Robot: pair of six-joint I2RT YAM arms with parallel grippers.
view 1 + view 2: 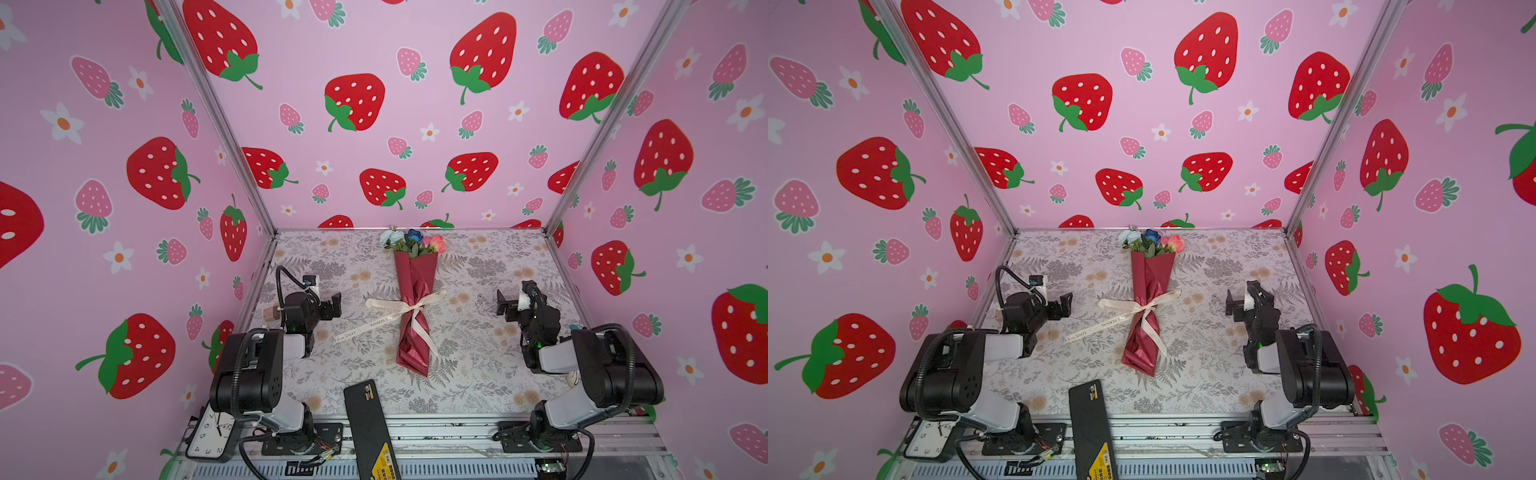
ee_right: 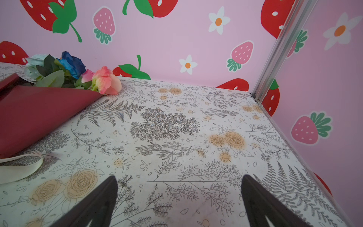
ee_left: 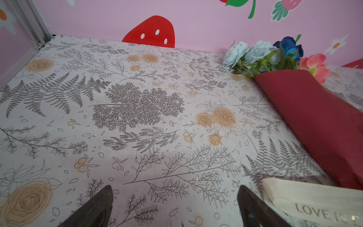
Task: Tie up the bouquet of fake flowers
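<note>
The bouquet of fake flowers (image 1: 415, 291) (image 1: 1148, 291) lies along the middle of the table, blooms toward the back wall. Its dark red wrapping (image 3: 318, 121) (image 2: 35, 114) is cinched at the waist by a cream lettered ribbon (image 1: 409, 309) (image 1: 1142, 309) in a bow, with a long tail trailing toward the left front. My left gripper (image 1: 334, 305) (image 3: 175, 188) hovers open to the left of the bouquet, clear of it. On the other side my right gripper (image 1: 505, 305) (image 2: 179, 176) is open too, with nothing between its fingers. Ribbon ends (image 3: 314, 202) (image 2: 19, 167) show in both wrist views.
A black slab-shaped device (image 1: 370, 428) leans over the table's front edge near the middle. A white clock (image 1: 208, 436) sits at the front left by the left arm's base. Pink strawberry walls and aluminium posts (image 1: 232, 137) close in the left, right and back sides.
</note>
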